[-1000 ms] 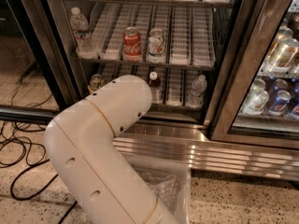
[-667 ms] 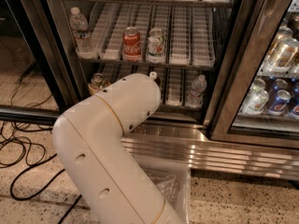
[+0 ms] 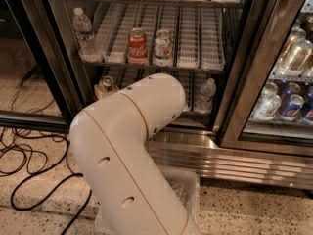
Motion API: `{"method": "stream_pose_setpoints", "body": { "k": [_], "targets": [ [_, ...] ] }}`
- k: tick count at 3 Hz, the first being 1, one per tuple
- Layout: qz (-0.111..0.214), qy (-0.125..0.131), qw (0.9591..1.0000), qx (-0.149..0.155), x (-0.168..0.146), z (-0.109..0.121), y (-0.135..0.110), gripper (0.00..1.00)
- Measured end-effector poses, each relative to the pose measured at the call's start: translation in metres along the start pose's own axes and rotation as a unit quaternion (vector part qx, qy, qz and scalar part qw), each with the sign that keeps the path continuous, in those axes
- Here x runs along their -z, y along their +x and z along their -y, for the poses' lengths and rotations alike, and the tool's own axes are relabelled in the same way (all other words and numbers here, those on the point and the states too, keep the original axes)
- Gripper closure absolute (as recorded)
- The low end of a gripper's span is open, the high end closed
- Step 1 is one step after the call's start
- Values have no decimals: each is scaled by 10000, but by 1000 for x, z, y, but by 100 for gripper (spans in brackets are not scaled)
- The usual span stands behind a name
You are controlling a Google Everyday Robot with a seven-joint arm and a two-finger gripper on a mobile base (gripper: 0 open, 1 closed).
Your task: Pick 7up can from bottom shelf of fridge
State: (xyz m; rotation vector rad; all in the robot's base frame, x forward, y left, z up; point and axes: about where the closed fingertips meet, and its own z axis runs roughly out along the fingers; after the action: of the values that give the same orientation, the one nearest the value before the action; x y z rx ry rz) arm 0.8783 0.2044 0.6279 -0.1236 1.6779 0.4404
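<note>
The fridge (image 3: 237, 72) stands open, with its black-framed glass door (image 3: 274, 82) at the left. My white arm (image 3: 132, 131) reaches toward the bottom shelf (image 3: 191, 84) and its elbow covers the shelf's middle. My gripper's fingers show left of the arm, at the bottom shelf. The 7up can is hidden. On the bottom shelf a water bottle stands at the right. A white-and-green can (image 3: 163, 47) and a red cola can (image 3: 137, 46) stand on the rack above.
A water bottle (image 3: 83, 32) stands on the middle rack at the left. The ribbed steel base (image 3: 230, 160) runs below the shelf. Black cables (image 3: 29, 165) lie on the floor at the left. A second cooler with cans (image 3: 288, 102) is at the right. A clear bin (image 3: 188, 192) sits by my base.
My arm's elbow has risen and pushed further toward the bottom shelf. It now covers the small dark thing that showed beside it a second ago.
</note>
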Motion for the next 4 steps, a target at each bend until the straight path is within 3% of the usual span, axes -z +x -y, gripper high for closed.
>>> {"method": "stream_pose_setpoints", "body": {
  "k": [1, 3, 4],
  "targets": [
    [-247, -161, 9983, -505, 30, -6, -5, 100],
    [-311, -215, 9969, -697, 39, -14, -10, 100],
    [-680, -56, 9908, -1170, 67, -20, -5, 100]
  ]
}}
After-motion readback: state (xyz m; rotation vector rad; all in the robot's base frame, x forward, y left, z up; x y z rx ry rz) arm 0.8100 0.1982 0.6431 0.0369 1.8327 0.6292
